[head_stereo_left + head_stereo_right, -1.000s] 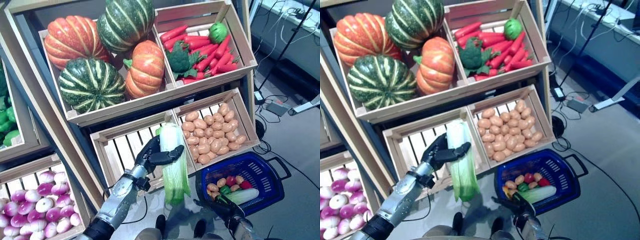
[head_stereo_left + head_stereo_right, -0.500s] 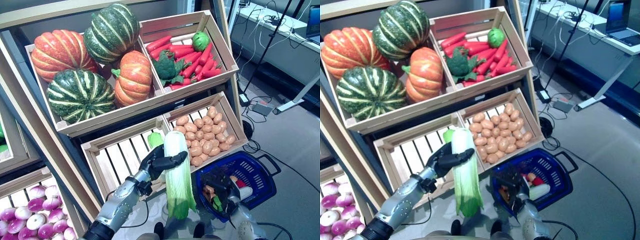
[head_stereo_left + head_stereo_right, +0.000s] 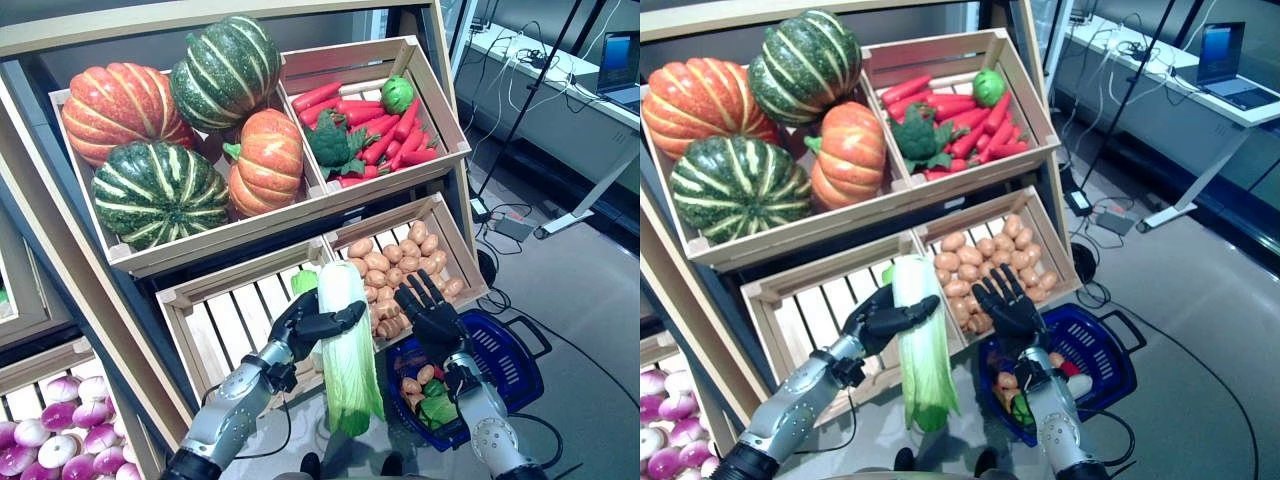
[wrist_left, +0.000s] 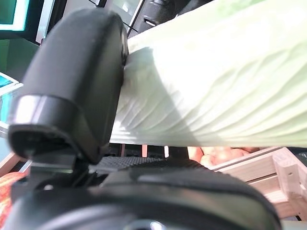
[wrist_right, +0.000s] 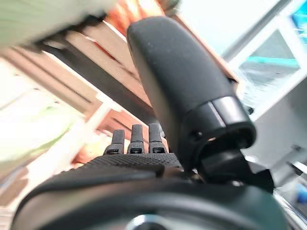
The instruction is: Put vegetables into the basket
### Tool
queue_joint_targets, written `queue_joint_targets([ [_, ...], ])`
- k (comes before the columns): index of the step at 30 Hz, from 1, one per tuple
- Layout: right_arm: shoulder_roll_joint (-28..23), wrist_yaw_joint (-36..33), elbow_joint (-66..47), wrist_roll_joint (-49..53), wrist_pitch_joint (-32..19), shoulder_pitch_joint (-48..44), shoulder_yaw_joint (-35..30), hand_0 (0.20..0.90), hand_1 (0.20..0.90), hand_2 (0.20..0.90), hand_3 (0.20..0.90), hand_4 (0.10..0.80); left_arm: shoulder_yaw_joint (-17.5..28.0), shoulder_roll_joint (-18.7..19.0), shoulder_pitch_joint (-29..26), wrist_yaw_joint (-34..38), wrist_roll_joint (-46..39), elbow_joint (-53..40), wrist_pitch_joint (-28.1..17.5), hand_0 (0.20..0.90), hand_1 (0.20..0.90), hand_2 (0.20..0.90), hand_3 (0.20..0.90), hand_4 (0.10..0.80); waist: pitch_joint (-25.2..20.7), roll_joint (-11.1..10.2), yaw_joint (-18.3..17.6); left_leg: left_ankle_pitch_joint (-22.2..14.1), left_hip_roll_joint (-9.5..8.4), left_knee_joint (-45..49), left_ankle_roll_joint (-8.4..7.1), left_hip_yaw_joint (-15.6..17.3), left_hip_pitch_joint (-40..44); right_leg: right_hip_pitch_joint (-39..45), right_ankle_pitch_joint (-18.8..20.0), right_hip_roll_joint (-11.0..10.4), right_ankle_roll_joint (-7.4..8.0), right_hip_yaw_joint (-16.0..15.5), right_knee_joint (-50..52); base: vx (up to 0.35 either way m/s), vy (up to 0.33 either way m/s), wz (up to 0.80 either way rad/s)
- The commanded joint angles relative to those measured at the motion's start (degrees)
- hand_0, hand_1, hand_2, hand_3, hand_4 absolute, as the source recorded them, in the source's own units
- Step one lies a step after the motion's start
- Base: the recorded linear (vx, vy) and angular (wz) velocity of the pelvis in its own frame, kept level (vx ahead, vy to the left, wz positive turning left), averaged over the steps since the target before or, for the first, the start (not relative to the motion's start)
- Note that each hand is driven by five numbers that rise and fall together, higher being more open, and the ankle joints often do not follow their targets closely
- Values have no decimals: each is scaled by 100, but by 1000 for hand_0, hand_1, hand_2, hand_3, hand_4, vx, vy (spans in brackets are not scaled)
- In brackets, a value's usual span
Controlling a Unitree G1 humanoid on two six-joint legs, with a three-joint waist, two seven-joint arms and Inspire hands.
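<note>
My left hand [image 3: 302,325] is shut on a long pale green cabbage [image 3: 347,350] and holds it upright in front of the lower crates; its leafy end hangs down. In the left wrist view the thumb [image 4: 76,91] presses against the cabbage [image 4: 211,91]. My right hand [image 3: 428,318] is raised with straight spread fingers, open and holding nothing, just right of the cabbage and above the blue basket [image 3: 510,360]. The basket stands on the floor and holds several small vegetables [image 3: 425,395].
A wooden rack carries a pumpkin crate [image 3: 175,130], a crate of red carrots and broccoli [image 3: 375,115], a potato crate [image 3: 400,275] and a slatted crate [image 3: 225,320] behind the cabbage. Purple onions [image 3: 50,445] lie at lower left. A desk [image 3: 590,100] stands at right.
My right hand has risen from the basket with its fingers still spread, and is now beside the cabbage. The left hand keeps its hold on the cabbage. The camera has shifted a little.
</note>
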Motion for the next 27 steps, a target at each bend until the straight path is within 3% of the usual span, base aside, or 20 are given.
queue_joint_targets([
  [1,-250,841,-519,277,398,-441,193,900,900,900,900,800,61,-6,-409,-213,-253,-638,-437,300,300,300,300,400,-321,-119,147,-352,78,19,-230,56,33,154,96,-415,406,26,6,2,-34,2],
  [3,-373,970,-460,466,662,-521,286,900,900,900,900,800,4,12,-456,-206,-250,-655,-446,300,300,300,300,400,-308,-148,190,-353,82,23,-238,39,39,174,94,-416,408,-9,6,6,-39,1],
  [12,-843,1749,-461,229,1004,-519,367,900,900,900,900,800,151,158,-400,-365,-302,-727,-526,300,300,300,300,400,-319,-226,249,-375,108,32,-280,-2,53,210,40,-399,414,-38,6,0,-11,0],
  [22,-1074,2274,-373,-23,1185,-388,253,900,900,900,900,800,452,214,-405,-670,-203,-858,-511,300,300,300,300,400,-296,-274,250,-383,140,49,-312,-14,75,253,9,-402,415,-51,6,-5,-13,0],
  [27,-1056,2184,-261,189,1095,-387,163,900,900,900,900,800,495,241,-420,-717,-73,-862,-532,300,300,300,300,400,-296,-262,235,-373,150,48,-318,-16,70,246,9,-403,417,-41,6,0,0,0],
])
